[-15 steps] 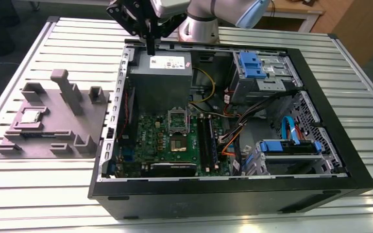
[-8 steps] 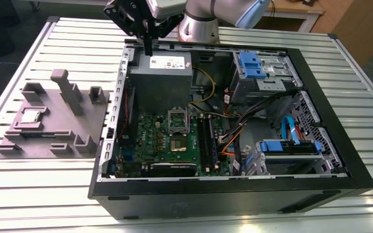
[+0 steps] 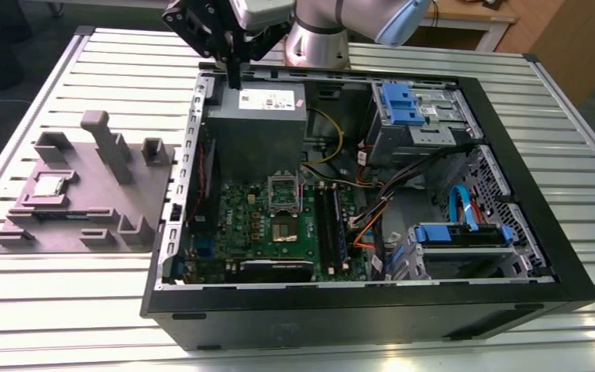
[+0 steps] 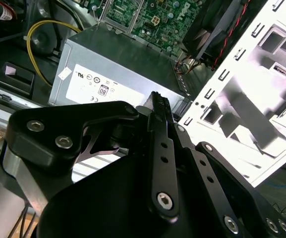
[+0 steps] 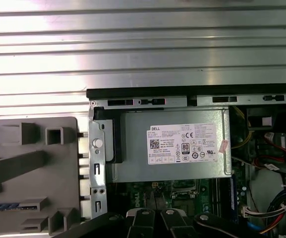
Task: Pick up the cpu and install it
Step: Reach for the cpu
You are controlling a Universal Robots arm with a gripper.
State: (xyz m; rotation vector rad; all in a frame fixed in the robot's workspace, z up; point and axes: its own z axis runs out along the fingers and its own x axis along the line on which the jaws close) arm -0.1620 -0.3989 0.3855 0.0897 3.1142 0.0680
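Saw black gripper (image 4: 158, 101) linkage closest to lens in second wrist view, w/ jaws pressed together & nothing between them. Hung over far end of open pc case (image 3: 380, 322) in exterior view, tips pointed down at edge of grey psu box (image 3: 256, 128) by the case wall; couldn't tell whether touching psu or just clear of it.

Found cpu (image 3: 49, 186) well apart from gripper, lying flat in a square recess of grey fixture tray (image 3: 137, 198), outside case on exterior view's left. Showed silvery top facing up, w/ thin tan rim round it. Noted tray resting on slatted metal table (image 3: 70, 310), just beside case wall.

Spotted green board (image 3: 241, 225) inside case, next to psu on side nearer exterior camera, w/ metal-framed socket (image 3: 282, 194) approx. mid-board. Saw socket frame was lifted.

Caught psu's white label in both wrist views, w/ board beyond it. Noted blue drive bracket (image 3: 399, 105) at case's far corner on exterior view's right, another blue-fronted bay (image 3: 461, 235) nearer camera, & dark cable bundle (image 3: 421, 167) running between them toward board.
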